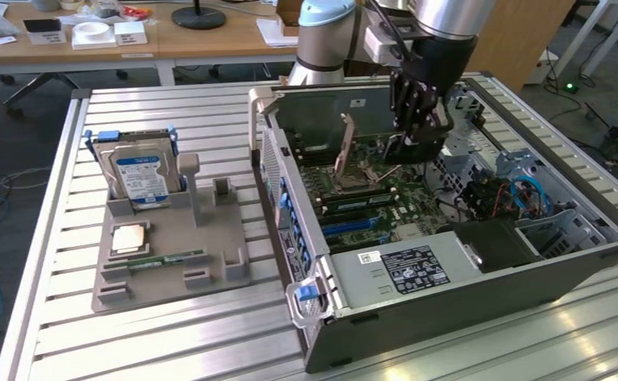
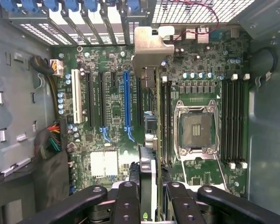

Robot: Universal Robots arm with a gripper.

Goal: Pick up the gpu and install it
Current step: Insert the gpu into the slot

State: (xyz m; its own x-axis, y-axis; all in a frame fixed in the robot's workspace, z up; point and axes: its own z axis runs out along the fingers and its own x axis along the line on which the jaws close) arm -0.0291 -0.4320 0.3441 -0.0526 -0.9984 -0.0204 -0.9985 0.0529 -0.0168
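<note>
Even bright light; glare streaks on slatted table (image 1: 579,337); case (image 1: 447,313) interior dimmer.

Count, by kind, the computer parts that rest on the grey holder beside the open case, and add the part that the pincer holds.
hard drive: 1
processor chip: 1
memory stick: 1
gpu, held in the pincer over the motherboard: 1
Total: 4
</note>
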